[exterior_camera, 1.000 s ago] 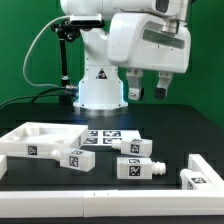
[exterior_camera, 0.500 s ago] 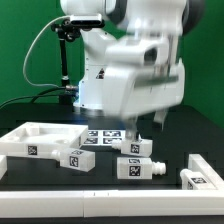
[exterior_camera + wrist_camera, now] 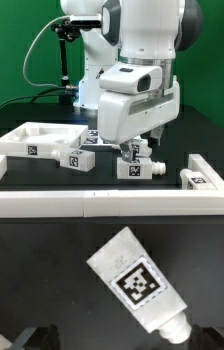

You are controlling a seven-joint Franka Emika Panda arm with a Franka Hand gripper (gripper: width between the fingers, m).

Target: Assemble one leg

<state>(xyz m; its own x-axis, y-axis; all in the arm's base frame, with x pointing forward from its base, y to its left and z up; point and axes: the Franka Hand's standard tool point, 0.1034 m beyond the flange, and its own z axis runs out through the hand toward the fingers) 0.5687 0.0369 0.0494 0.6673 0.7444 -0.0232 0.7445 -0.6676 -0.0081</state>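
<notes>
This is a robotics lab set up for testing. A white robot arm (image 3: 140, 70) stands at the back of a matte black worktop (image 3: 100, 188). A plain green backdrop (image 3: 25, 70) hangs behind it. Loose cables (image 3: 38, 48) run to a black stand (image 3: 66, 55). The white plastic parts (image 3: 75, 158) carry square black-and-white tag markers.

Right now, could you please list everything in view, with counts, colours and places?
legs: four, white with black-and-white tags; one under the end effector, one just in front of it, one at the exterior view's right, one by the panel
panel: one, white, raised rim, exterior view's left
marker board: one, white with tags, partly hidden behind the arm
rail: one, white, along the near edge
table: one, black
backdrop: green, behind
arm: one, white, centre
end effector: one, open, over a leg
</notes>
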